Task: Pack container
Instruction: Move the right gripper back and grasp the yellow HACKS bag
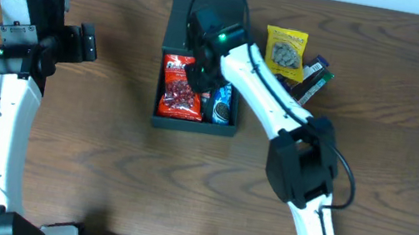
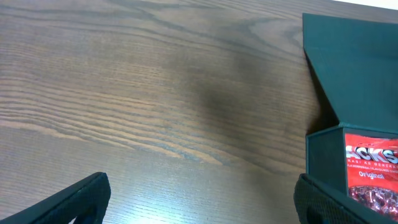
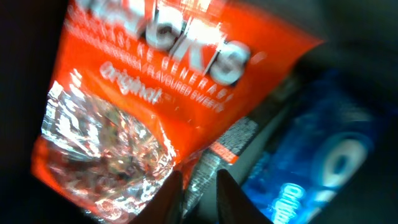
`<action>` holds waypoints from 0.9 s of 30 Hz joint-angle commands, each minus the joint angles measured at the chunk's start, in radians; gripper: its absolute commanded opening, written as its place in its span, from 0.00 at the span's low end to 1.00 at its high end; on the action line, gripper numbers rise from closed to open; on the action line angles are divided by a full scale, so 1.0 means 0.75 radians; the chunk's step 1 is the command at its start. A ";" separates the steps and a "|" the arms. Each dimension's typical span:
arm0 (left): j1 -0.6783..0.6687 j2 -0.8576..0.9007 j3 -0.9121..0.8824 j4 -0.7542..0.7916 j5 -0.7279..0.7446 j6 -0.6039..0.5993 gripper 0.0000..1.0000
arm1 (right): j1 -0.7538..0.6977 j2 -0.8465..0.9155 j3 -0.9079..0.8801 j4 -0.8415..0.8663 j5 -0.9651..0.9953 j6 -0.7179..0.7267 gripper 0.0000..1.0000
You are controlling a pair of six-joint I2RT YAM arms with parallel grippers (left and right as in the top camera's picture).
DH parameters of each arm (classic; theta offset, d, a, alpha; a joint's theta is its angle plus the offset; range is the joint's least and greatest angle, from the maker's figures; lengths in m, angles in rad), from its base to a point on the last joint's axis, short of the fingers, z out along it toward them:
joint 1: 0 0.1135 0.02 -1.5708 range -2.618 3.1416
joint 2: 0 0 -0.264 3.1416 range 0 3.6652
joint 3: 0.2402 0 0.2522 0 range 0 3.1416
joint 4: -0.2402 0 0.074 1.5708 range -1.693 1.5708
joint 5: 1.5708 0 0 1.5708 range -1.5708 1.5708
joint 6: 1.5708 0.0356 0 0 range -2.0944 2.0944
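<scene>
The dark teal-black container [image 1: 191, 126] sits at the table's middle with its flap lid [image 1: 184, 21] folded open at the back. Inside lie a red snack packet, a small silver-and-dark packet and a blue packet [image 1: 221, 104]. My right gripper [image 1: 203, 70] reaches down into the container. In the right wrist view its fingers [image 3: 198, 193] are nearly together at the small silver-and-dark packet [image 3: 155, 74], with the blue packet [image 3: 323, 155] beside it. My left gripper [image 1: 90, 44] is open and empty, left of the container [image 2: 323, 155].
A yellow snack packet [image 1: 285, 49] and a dark packet [image 1: 313, 79] lie on the table just right of the container. The open lid [image 2: 354, 56] and the red packet [image 2: 373, 168] show at the right of the left wrist view.
</scene>
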 commanded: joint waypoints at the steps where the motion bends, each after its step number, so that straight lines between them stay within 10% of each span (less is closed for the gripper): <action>1: 0.009 0.012 0.006 -0.008 0.001 0.005 0.96 | -0.060 -0.147 0.085 0.000 0.018 -0.014 0.26; 6: 0.009 0.012 0.006 -0.025 0.001 0.005 0.95 | -0.149 -0.228 0.103 0.019 0.177 -0.013 0.16; 9: 0.009 0.012 0.006 -0.034 0.002 0.005 0.95 | -0.221 -0.224 0.101 0.023 0.275 -0.014 0.60; 15: 0.009 0.012 0.005 -0.040 0.051 0.005 0.95 | -0.366 -0.159 0.098 0.060 0.304 -0.013 0.91; 27: 0.008 0.012 0.006 -0.051 0.072 -0.017 0.95 | -0.453 0.077 0.098 0.284 0.258 -0.014 0.95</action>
